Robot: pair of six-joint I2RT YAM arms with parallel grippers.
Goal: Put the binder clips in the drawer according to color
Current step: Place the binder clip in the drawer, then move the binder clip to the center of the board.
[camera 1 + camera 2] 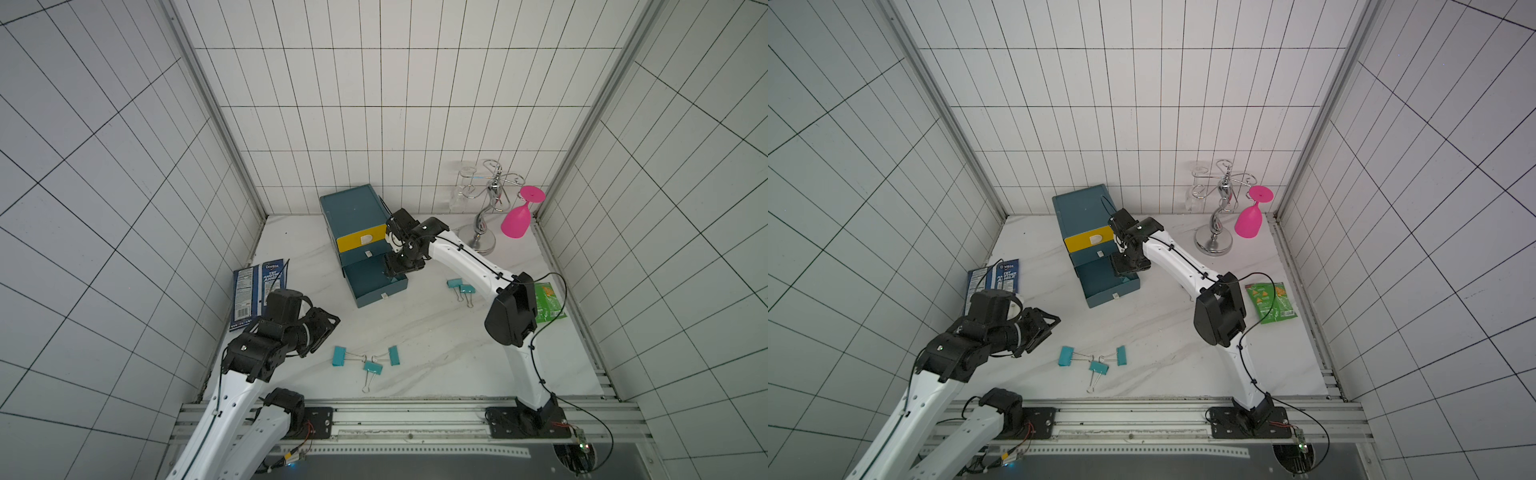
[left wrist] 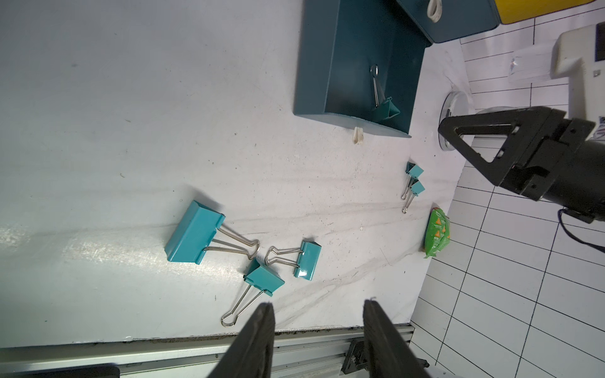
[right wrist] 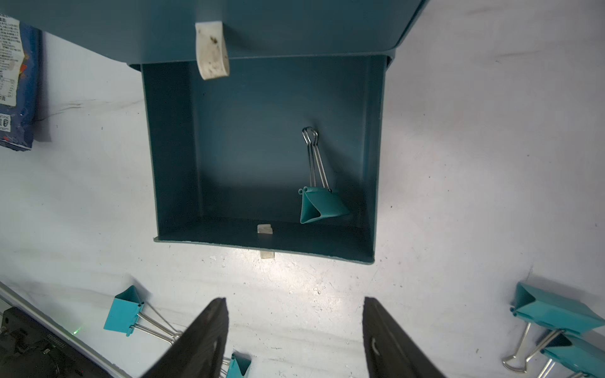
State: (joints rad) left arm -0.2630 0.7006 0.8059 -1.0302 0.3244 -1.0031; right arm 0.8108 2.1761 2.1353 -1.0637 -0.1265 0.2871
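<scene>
The drawer [image 1: 353, 208] is a dark-teal cabinet with a yellow top drawer. Its bottom drawer [image 1: 376, 286] is pulled out, and in it lies one teal binder clip [image 3: 322, 206] near a side wall. My right gripper [image 3: 294, 299] hangs open over that drawer [image 1: 397, 266] with nothing between its fingers. Three teal clips [image 1: 339, 356] [image 1: 372, 367] [image 1: 393, 355] lie near the front edge. Two more [image 1: 454, 284] [image 1: 467, 289] lie to the right of the drawer. My left gripper [image 2: 319, 302] is open and empty, left of the three clips [image 1: 328, 328].
A blue Doritos bag [image 1: 259, 299] lies at the left wall. A green snack packet [image 1: 548, 301] lies at the right wall beside the right arm. A chrome glass rack [image 1: 486, 208] with a pink glass [image 1: 519, 216] stands at the back right.
</scene>
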